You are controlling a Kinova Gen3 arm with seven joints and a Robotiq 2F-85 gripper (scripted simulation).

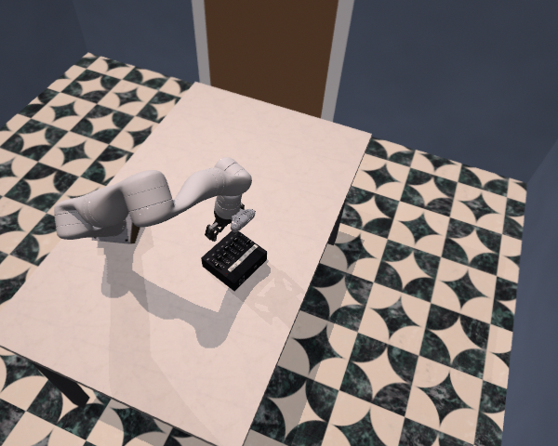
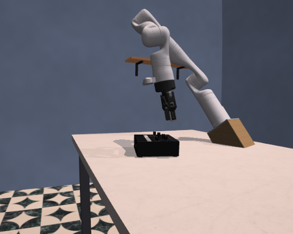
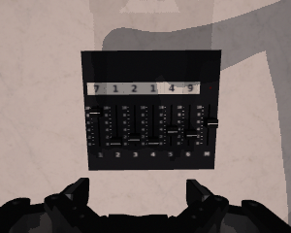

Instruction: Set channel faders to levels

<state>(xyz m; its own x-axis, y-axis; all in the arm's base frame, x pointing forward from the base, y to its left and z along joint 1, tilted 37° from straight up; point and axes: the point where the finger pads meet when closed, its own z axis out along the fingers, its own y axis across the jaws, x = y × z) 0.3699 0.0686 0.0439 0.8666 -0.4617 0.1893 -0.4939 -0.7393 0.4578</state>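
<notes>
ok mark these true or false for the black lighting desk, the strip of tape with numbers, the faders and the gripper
1. The pale tape strip on the black lighting desk reads 7, 1, 2, 1, 4, 9. True.
2. The black two-finger gripper is clamped on a fader cap. False: it hangs open above the desk, holding nothing.
3. The cap of channel fader 1 sits near the top of its slot. True.
4. The cap of channel fader 6 is already near the top of its slot. False: it sits in the lower part.
5. The desk lies tipped on its side. False: it stands flat on the pale marbled table.
</notes>
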